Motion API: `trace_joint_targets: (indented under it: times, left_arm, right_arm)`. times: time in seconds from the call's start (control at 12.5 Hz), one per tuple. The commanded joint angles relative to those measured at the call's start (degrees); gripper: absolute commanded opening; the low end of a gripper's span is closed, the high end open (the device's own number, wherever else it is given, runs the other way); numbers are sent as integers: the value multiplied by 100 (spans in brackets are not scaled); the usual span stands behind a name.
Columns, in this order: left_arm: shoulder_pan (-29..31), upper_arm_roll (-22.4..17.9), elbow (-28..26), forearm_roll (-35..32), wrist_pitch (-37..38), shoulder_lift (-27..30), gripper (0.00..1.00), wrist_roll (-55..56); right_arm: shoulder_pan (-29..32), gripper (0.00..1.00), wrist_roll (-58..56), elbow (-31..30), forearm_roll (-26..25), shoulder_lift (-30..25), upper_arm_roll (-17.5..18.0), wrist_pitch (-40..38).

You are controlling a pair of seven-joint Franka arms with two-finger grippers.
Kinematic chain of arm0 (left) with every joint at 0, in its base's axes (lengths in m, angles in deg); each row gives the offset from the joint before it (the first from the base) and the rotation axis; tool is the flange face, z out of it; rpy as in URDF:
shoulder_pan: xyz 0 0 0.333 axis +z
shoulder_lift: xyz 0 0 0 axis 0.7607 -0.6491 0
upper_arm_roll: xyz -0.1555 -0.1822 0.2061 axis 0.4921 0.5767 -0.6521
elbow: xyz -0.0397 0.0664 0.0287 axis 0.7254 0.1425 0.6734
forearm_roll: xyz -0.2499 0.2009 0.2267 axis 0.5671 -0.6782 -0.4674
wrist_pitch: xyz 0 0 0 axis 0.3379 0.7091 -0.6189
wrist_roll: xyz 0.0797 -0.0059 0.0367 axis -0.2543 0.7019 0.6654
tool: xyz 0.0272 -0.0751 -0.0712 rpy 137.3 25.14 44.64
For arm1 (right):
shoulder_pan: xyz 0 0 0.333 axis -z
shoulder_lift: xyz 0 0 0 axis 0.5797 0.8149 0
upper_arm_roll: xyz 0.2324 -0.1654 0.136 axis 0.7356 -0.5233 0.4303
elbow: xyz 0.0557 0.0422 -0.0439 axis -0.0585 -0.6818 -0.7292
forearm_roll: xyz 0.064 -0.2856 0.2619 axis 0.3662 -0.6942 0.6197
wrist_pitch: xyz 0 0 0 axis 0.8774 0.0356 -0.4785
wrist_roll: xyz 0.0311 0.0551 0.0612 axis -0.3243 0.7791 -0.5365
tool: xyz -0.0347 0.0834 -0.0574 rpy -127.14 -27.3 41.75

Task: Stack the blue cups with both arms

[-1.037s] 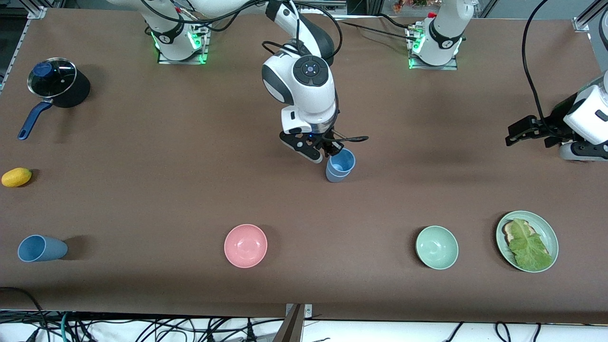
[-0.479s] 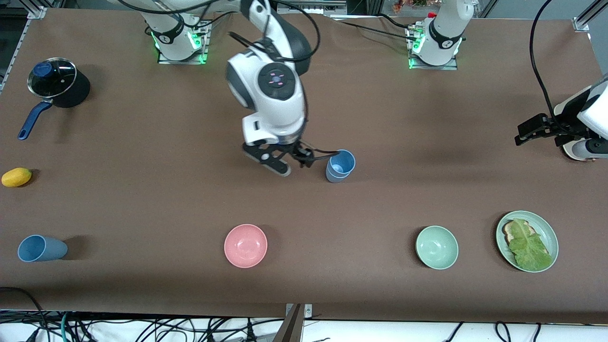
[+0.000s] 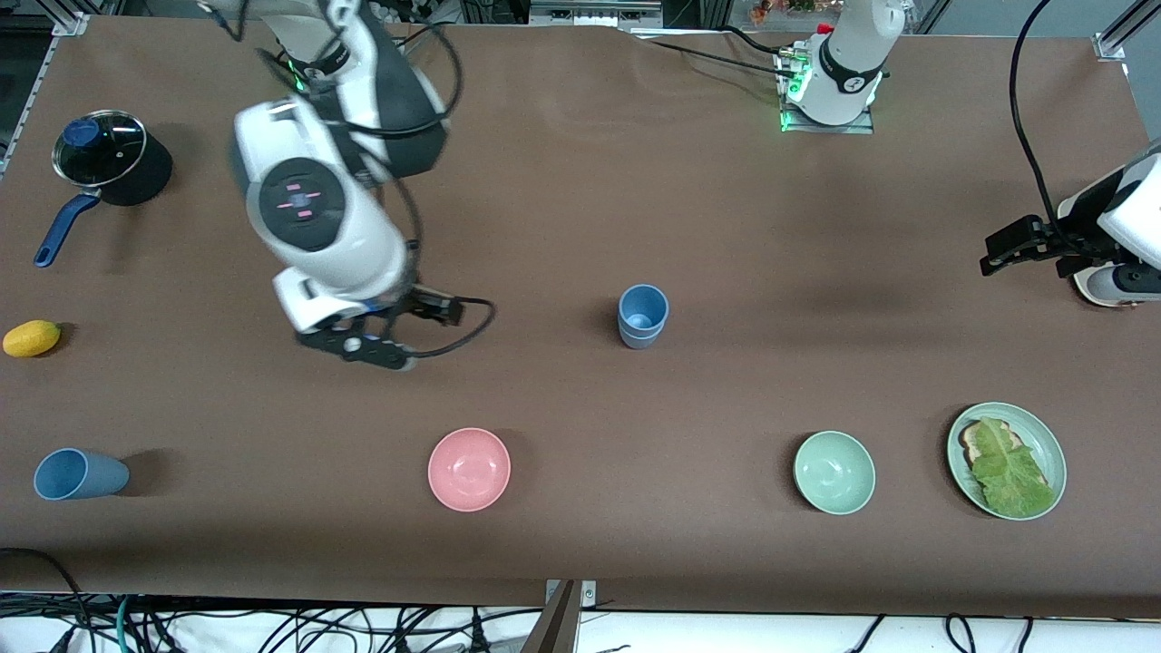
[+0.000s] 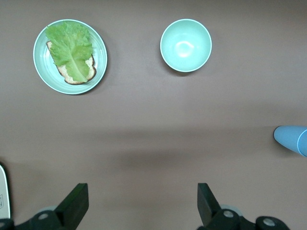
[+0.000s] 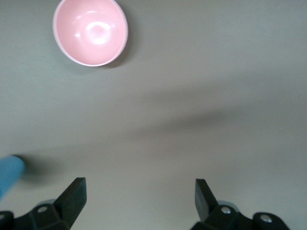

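Blue cups were in two places: a nested pair [image 3: 643, 316] stood upright mid-table, and a single cup [image 3: 77, 474] lay on its side near the front camera at the right arm's end of the table. The right gripper [image 3: 381, 334] hung in the air, empty, its fingers spread wide, over bare table between the stack and that lone cup. Its position suggested the pair was already stacked and the fallen cup was the one left to collect. The left gripper [image 3: 1020, 247] waited above the table's edge at its own arm's end, well apart from every cup, fingers likewise parted and holding nothing, probably parked there to leave room for the other arm.

From the right wrist view, both open fingers framed bare tabletop, with the pink bowl [image 5: 90, 31] ahead and a sliver of the nested pair [image 5: 9, 173] at the picture's edge, so the pair was off to one side of the gripper, not between its fingers. The left wrist view confirmed that gripper's spread, and it showed the mint bowl [image 4: 185, 45], the plate [image 4: 42, 72] of lettuce on toast, and an edge of the stack [image 4: 291, 139].
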State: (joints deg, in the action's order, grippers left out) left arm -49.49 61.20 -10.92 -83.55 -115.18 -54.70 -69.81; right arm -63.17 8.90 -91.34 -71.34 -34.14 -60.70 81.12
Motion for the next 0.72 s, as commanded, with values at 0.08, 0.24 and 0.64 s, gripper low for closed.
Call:
trace_joint_targets:
  times: [0.08, 0.24, 0.64]
  left_arm:
    - [-39, 22, 42, -144, 99, -5, 100, -54]
    - [-21, 22, 42, -144, 81, -14, 100, -63]
    - [-21, 22, 51, -144, 72, -40, 100, -63]
  right_arm:
    - [943, 100, -1260, -785, 46, -959, 216, -213]
    - [1628, 100, -1613, -1935, 90, -1863, 513, 154]
    - [2466, 100, -1606, -3884, 2, -3432, 1130, 1159]
